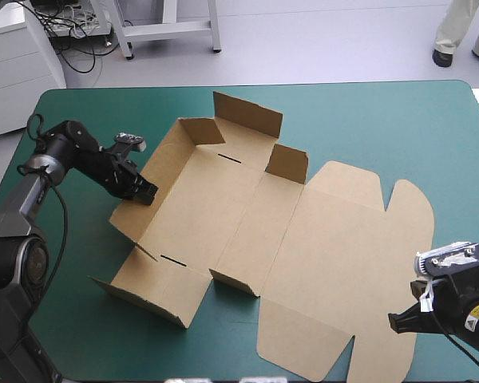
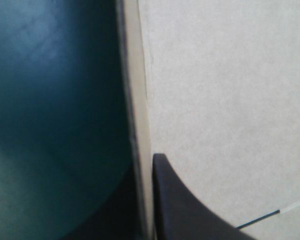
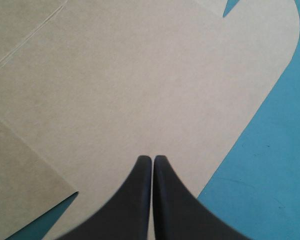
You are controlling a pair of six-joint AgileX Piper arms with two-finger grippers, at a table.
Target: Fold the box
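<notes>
From above, the brown box [image 1: 247,215] lies mid-table on the teal-green cover [image 1: 383,120], with its left-hand walls raised and its lid [image 1: 343,255] flat toward the right. The left gripper [image 1: 148,194] is at the left wall [image 1: 132,219], and the right gripper [image 1: 399,321] is at the lid's near right edge. At the left wrist, the black fingers [image 2: 190,210] pinch the upright wall's edge between them. At the right wrist, the fingers meet in a pointed arch, holding nothing, over the lid's flat part by its straight right edge.
</notes>
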